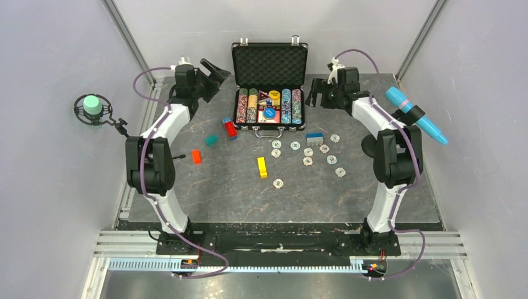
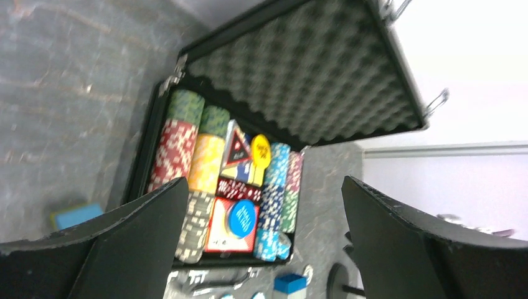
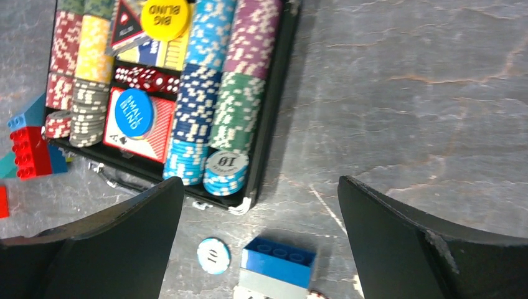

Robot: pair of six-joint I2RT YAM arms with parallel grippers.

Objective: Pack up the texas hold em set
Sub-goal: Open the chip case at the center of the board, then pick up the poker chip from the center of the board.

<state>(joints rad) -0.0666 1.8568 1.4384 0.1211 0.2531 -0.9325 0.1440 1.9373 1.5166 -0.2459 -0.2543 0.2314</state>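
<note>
"Both claws first: how do the left claw and the right claw stand?"

"Each is spread wide and holds nothing. They hang above the table, one at either side of the case."

"And the room?"

"It has pale grey walls on three sides. The dark grey table has a mottled stone look, and metal rails run along its near edge."

"Where is the poker set?"

"That black case stands open at the back middle of the table, lid upright and lined with grey foam, chips in rows in the tray. In front of it, to the right, loose chips lie scattered. Near them lies a yellow block, and a red and blue brick sits just beside the case's front left corner."

"Anything to read?"

"Inside the case a yellow disc says BIG BLIND and a blue disc says SMALL BLIND. On the table, a blue-edged chip shows 10."
</note>
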